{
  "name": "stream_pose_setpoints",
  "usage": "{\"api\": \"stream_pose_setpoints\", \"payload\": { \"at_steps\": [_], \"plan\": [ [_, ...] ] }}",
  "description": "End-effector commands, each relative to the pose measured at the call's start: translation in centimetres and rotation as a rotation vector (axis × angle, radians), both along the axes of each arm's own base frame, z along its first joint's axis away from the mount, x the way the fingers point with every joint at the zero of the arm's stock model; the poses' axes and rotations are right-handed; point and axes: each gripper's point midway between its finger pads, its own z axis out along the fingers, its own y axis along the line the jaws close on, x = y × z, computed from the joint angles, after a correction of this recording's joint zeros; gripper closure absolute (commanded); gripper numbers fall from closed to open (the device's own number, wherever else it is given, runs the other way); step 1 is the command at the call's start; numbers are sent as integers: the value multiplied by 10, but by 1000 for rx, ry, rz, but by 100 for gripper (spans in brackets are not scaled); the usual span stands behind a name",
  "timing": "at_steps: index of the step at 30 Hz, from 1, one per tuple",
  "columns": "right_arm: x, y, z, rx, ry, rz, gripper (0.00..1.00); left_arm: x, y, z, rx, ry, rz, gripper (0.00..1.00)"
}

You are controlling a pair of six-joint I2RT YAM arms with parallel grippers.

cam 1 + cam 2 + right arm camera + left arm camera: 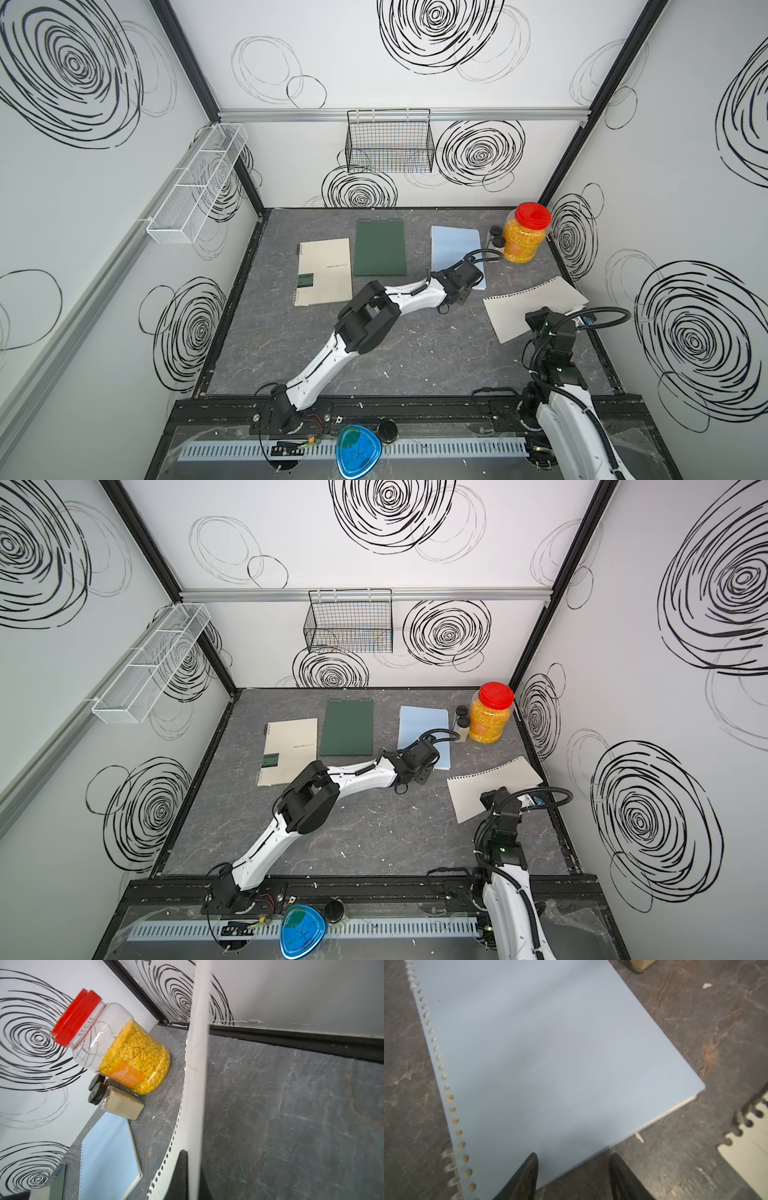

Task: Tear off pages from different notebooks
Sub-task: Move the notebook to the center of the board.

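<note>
The grey table [291, 357] carries three closed notebooks in a row across its far half. The cream notebook [324, 270] is on the left. The green notebook [380, 247] is in the middle, set a little farther back. The blue notebook [453, 245] is on the right, and none touches another.

The page [528, 305] is to the right of the blue one, curved, with its torn hole edge toward the far wall. My right hand [540, 318] is pinching its near edge. In the right wrist view the sheet stands edge-on between the fingers [181, 1167].

A red-lidded jar [524, 237] of yellow flakes stands in the far right corner.

My left hand [573, 1159] sits low over the blue notebook's near edge, fingers spread with nothing between them. One finger is over the cover and the other over bare table. I cannot tell whether it touches the cover.

Two dark-capped bottles [494, 239] stand just beside the jar, between it and the blue notebook.
</note>
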Motion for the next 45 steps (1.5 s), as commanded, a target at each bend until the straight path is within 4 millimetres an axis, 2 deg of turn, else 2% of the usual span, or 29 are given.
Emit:
{"api": "stream_pose_setpoints", "payload": {
  "at_steps": [1,5,8,14,17,19,22,24,29,33,39,42,45],
  "plan": [
    [-3,-7,-15,109,19,-42,100,-19,1,21,-13,20,-22,41],
    [0,-17,-32,265,-36,-96,100,-21,7,15,23,11,-27,40],
    [-1,-28,-42,311,-26,-180,100,-20,11,-6,48,45,-24,40],
    [15,-26,-46,352,38,-156,100,-12,15,-39,60,100,18,42],
    [14,-29,-52,357,49,-174,99,-4,15,-50,39,128,51,43],
    [13,-31,-53,351,52,-188,94,2,16,-56,24,142,71,43],
    [15,-32,-53,350,50,-187,87,11,14,-60,-6,157,93,43],
    [17,-33,-54,348,62,-186,87,16,12,-59,-26,156,104,43],
    [24,-34,-56,347,98,-169,96,16,7,-58,-70,194,91,43],
    [32,-34,-55,356,82,-154,97,2,0,-36,-108,183,44,43],
    [58,-25,-49,412,35,-74,100,-21,0,26,-185,116,-6,42],
    [69,-24,-36,406,-24,-43,100,-32,6,55,-222,83,-13,42],
    [71,-29,-26,373,-51,-70,100,-47,15,82,-254,47,-23,42]
  ]
}}
